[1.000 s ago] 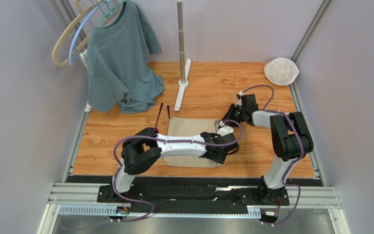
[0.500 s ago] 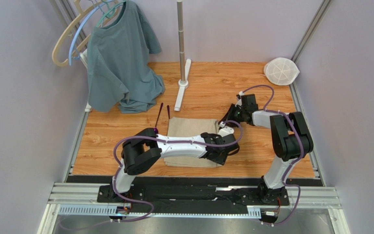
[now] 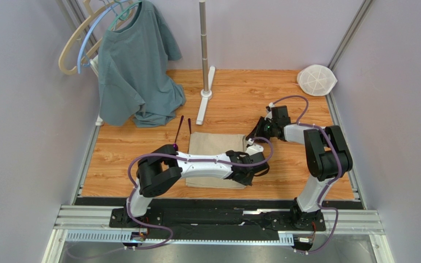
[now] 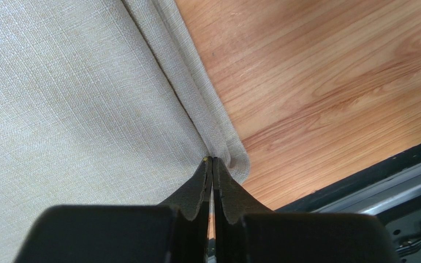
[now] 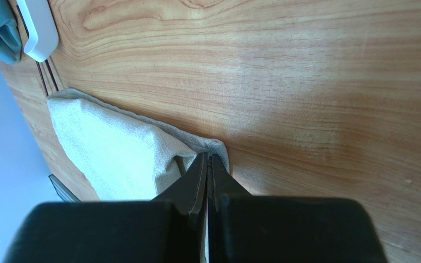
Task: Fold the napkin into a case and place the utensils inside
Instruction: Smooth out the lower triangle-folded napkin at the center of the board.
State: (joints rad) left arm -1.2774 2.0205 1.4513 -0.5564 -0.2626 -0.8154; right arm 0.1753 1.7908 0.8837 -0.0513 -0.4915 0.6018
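From above, the folded napkin [image 3: 212, 143] lies flat on the table [image 3: 240, 98], long axis running near-to-far, spoons [image 3: 181, 127] beside its far-left corner. Left wrist: the left fingers [image 4: 196, 189], wide before, now pinch its layered edge. Right wrist: the right fingers [image 5: 193, 183] clamp its corner.

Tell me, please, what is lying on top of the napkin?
Nothing rests on the visible cloth of the napkin; the spoons lie beside it. The left arm crosses above its near part, hiding that strip. The left gripper and right gripper pinch its right-hand corners.
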